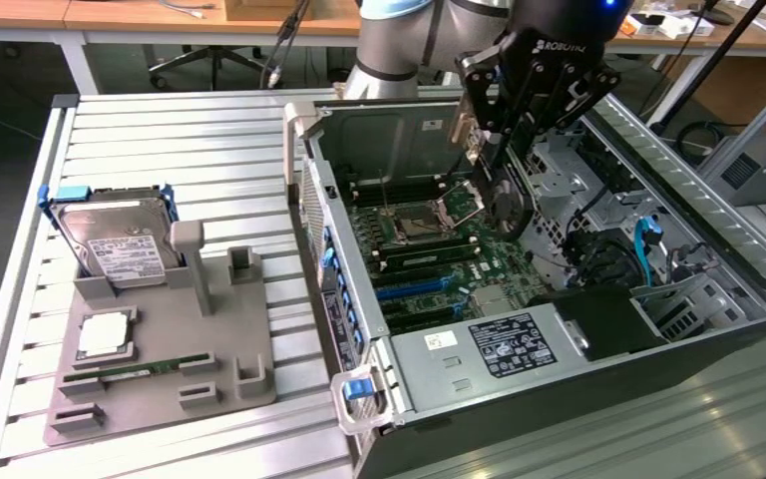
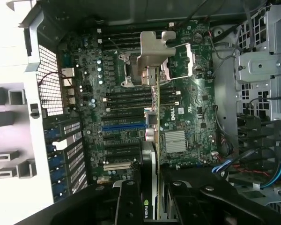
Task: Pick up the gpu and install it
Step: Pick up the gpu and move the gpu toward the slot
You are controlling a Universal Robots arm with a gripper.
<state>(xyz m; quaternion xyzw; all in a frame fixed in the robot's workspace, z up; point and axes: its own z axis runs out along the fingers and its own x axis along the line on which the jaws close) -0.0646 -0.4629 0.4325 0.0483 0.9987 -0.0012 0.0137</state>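
The gpu (image 1: 505,201) hangs edge-down inside the open computer case (image 1: 356,180), above the motherboard (image 1: 426,261). It is a black card with a round fan and a silver end bracket (image 1: 466,128). My gripper (image 1: 514,140) is shut on its upper edge. In the wrist view the gpu (image 2: 154,140) appears thin and edge-on, its bracket (image 2: 154,50) over the CPU socket area of the motherboard (image 2: 196,112). My gripper (image 2: 152,199) clamps it between the black fingers (image 2: 129,204). The blue expansion slot (image 2: 124,125) lies just beside the card's edge line.
A grey fixture tray (image 1: 243,339) at the exterior view's left holds a silver hard drive (image 1: 117,244), a CPU (image 1: 104,334) and a green memory stick (image 1: 151,370). Inside the case are the power supply (image 1: 503,344), blue cables (image 1: 645,244) and a drive cage (image 2: 262,61).
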